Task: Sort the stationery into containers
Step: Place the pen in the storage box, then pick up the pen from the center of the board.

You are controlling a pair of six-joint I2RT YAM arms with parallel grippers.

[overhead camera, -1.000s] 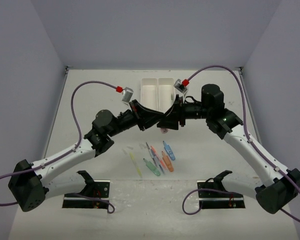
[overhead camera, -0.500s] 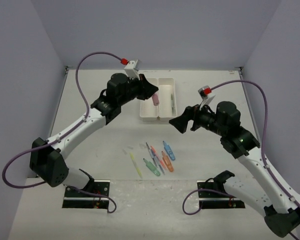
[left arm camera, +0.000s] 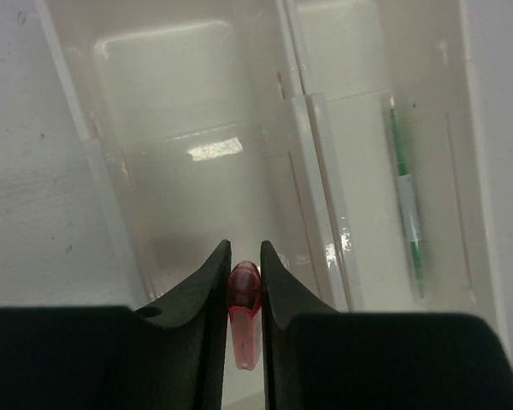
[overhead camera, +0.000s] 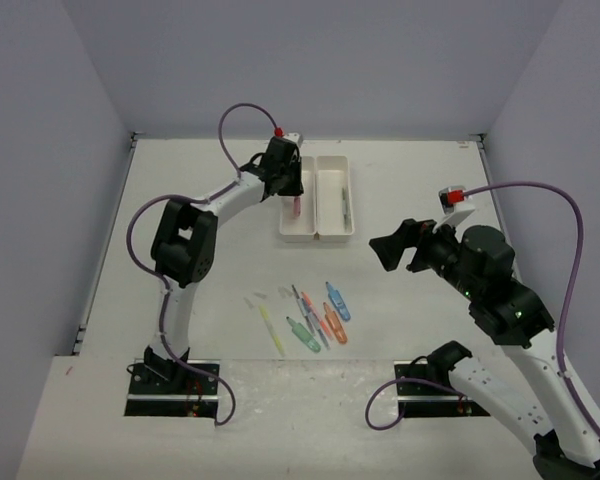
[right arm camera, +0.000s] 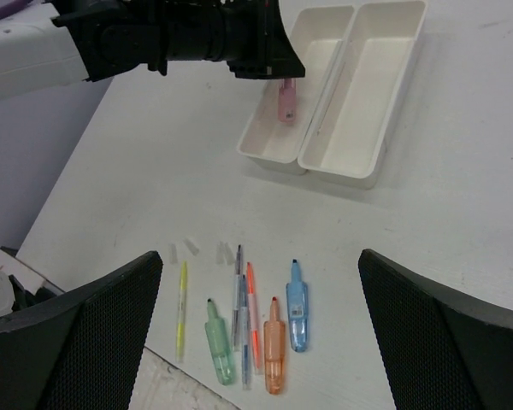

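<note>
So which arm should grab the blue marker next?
Right. The right gripper is open, empty and nearer the blue marker; the left gripper is holding a pink marker over the tray.

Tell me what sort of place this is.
Probably a robotics lab test cell: plain walls box in a white table, a left arm and right arm are bolted at its near edge, and a two-compartment tray sits beyond loose highlighters.

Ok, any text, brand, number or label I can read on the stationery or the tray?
None is readable in any view.
blue highlighter: a label patch on the barrel, too small to read.
green pen in the white tray: white band, print blurred if any.
pink highlighter: no print visible.
white tray: unmarked where visible.
</note>
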